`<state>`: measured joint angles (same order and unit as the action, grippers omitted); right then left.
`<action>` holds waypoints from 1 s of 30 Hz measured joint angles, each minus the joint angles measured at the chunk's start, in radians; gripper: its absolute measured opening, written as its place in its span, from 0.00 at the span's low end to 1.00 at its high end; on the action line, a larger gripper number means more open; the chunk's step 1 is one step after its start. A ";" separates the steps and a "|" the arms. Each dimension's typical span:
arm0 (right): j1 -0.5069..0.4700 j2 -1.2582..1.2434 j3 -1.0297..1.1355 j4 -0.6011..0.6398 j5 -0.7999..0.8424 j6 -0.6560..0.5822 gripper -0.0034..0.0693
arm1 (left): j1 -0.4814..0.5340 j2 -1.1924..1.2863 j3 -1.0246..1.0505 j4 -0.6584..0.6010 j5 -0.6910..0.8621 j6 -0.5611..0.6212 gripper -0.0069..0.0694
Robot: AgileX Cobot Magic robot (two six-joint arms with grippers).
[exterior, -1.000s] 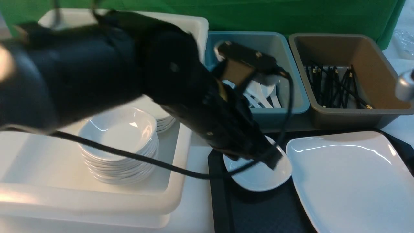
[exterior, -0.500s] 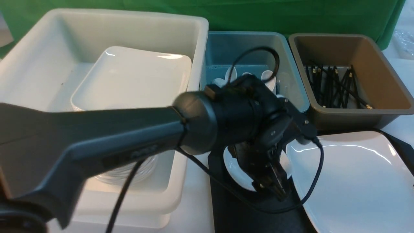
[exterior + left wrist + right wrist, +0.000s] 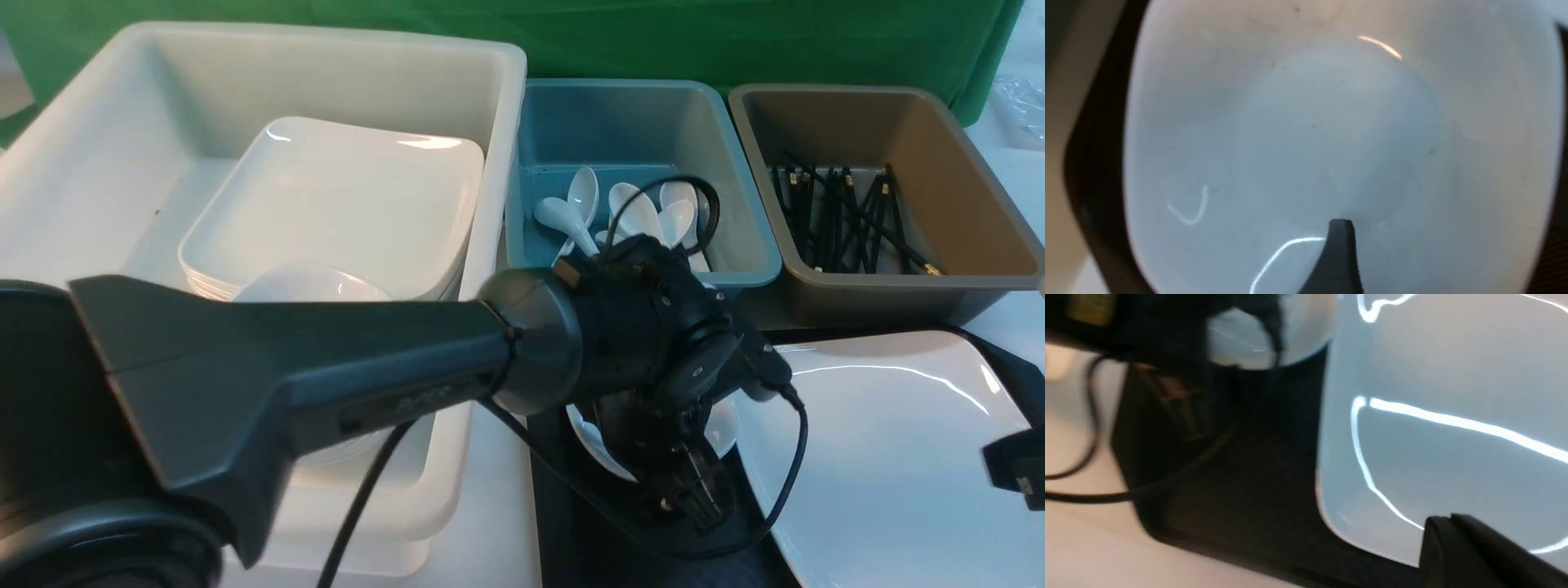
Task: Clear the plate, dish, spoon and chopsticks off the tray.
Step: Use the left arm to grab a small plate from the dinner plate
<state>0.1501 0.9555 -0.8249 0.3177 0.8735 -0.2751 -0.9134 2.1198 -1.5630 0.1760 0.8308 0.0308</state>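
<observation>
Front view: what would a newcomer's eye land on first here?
The left arm, lying across the foreground with the left gripper down at the small white dish on the black tray. Next, the big glossy plate beside it on the right, then the blue tub of spoons and brown tub of chopsticks behind.

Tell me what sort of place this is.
Probably a canteen-style dish-return station: a white tub of stacked plates, a blue tub of spoons, and a brown tub of chopsticks, behind a black tray.
</observation>
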 joint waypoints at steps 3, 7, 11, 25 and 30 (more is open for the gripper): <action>0.000 0.000 0.000 0.140 0.008 -0.117 0.08 | 0.000 0.012 -0.005 0.007 -0.006 0.003 0.80; 0.000 0.000 0.001 0.239 0.012 -0.190 0.08 | 0.000 0.017 -0.006 0.004 -0.009 0.003 0.73; 0.000 0.000 0.001 0.255 0.012 -0.210 0.08 | -0.002 0.019 -0.008 0.006 -0.023 0.008 0.51; 0.000 0.000 -0.019 0.261 0.034 -0.162 0.08 | -0.004 -0.116 -0.020 -0.054 0.013 0.019 0.14; 0.000 0.000 -0.088 0.261 0.112 -0.125 0.08 | -0.004 -0.216 -0.015 -0.084 0.050 0.012 0.13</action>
<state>0.1501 0.9555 -0.9129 0.5787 0.9855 -0.3997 -0.9178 1.9038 -1.5784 0.0921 0.8813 0.0427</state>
